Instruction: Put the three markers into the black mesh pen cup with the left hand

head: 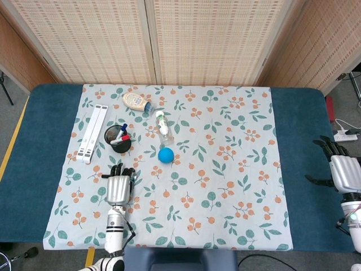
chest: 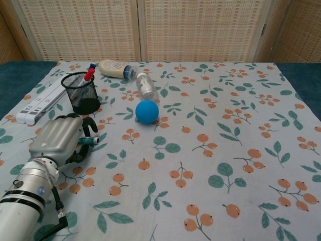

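Observation:
The black mesh pen cup (head: 118, 139) (chest: 80, 92) stands on the left of the flowered cloth, with a red marker (chest: 89, 74) and a blue marker (head: 122, 130) upright in it. A third marker (chest: 89, 141) with a teal tip lies on the cloth just in front of the cup. My left hand (head: 117, 188) (chest: 57, 141) rests low over it, its fingers curled round the marker's body; most of the marker is hidden. My right hand (head: 344, 173) hovers at the far right over the blue table, fingers apart and holding nothing.
A blue ball (head: 165, 155) (chest: 147, 111) sits right of the cup. A clear bottle (head: 163, 127) and a cream squeeze bottle (head: 136, 101) lie behind it. A white folding stand (head: 92, 133) lies left of the cup.

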You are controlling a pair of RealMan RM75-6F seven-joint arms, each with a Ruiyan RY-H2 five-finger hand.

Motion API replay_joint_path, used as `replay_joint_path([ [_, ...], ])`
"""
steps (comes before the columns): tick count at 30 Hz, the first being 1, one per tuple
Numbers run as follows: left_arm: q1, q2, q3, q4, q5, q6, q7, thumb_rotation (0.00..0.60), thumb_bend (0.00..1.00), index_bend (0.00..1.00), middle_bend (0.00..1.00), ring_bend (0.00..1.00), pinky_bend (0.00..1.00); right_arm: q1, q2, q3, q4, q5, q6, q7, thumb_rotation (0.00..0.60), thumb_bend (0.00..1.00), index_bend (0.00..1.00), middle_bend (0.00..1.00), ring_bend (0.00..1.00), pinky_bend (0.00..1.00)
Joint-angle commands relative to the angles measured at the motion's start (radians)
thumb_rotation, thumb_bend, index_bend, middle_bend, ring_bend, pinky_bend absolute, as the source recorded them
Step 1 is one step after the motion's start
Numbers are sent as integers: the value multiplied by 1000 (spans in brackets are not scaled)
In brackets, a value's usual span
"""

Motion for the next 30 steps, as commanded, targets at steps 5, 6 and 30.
replay_joint_path([
  [5, -6, -21, -3, 47, -7, 3, -19, 600, 426, 417, 479, 182, 192, -2, 1, 1, 1, 1, 3, 1, 600, 25, 171, 64, 124, 172],
  [6, -6, -24, -2, 53, -6, 5, -22, 600, 427, 428, 498, 189, 196, -2, 1, 2, 2, 2, 2, 1, 600, 25, 171, 64, 124, 171],
  [30, 76, 152, -27, -237, 37, 224, -15, 600, 427, 547, 586, 226, 217, -1, 1, 1, 2, -4, 0, 6, 600, 25, 171, 64, 124, 171],
])
